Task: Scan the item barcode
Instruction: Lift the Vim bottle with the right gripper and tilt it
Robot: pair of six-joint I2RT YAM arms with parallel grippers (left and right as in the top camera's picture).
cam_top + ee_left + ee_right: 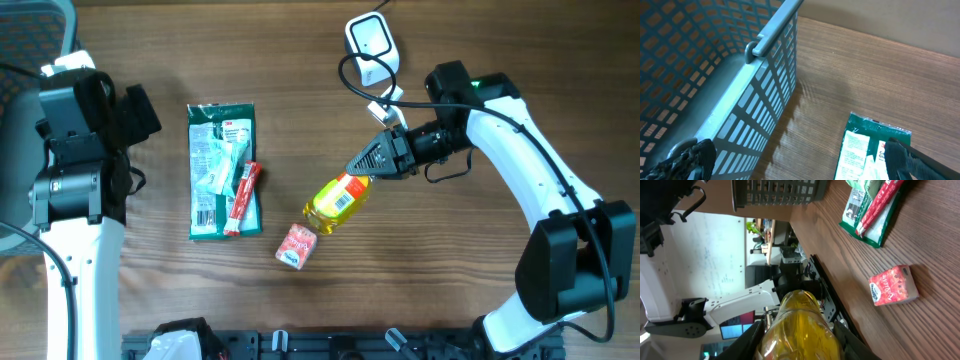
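Beyond the wood-grain table (940,245) and yellow bottle (800,330), a white-walled room (715,255).

Table (450,290): wood-grain top, brown, matt, fine straight grain
Bottle (338,200), between the jaws of the right gripper (356,170): clear yellow plastic, glossy and smooth, with a printed label
Small pack (298,246), just beyond the right jaws: red printed film, soft, slight sheen
Packet (222,170), ahead of the jaws of the left gripper (797,150): green plastic film, glossy, crinkled
Stick sachet (243,195), on the packet: red film, shiny
Basket (740,125), beside the left jaws: blue-grey lattice, seemingly moulded plastic, smooth, dull sheen
Scanner (370,40), behind the right jaws: white plastic, smooth
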